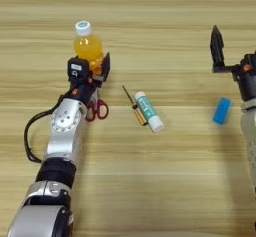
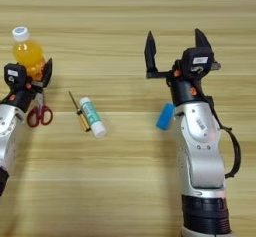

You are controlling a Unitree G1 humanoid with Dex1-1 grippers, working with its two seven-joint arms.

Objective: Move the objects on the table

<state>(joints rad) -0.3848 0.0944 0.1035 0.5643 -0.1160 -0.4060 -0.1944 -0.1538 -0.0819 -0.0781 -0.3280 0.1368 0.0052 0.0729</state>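
Left gripper (image 1: pixel 92 66) fingers straddle orange-drink plastic bottle (image 1: pixel 88 43), clamped. Right gripper (image 2: pixel 175 46) spread, empty.

Orange-drink bottle (image 1: pixel 88 45) is the reference, held upright, white cap on top. Left gripper (image 1: pixel 95 67) is at its near side, one black finger against its right side. Red-handled scissors (image 1: pixel 97 109) just below it, beside the arm. Screwdriver (image 1: pixel 134 105) and glue stick (image 1: pixel 149 111) lower right, touching side by side. Blue block (image 1: pixel 221 110) far right, just beside the right arm. Right gripper (image 1: pixel 218 46) far right, one finger visible.
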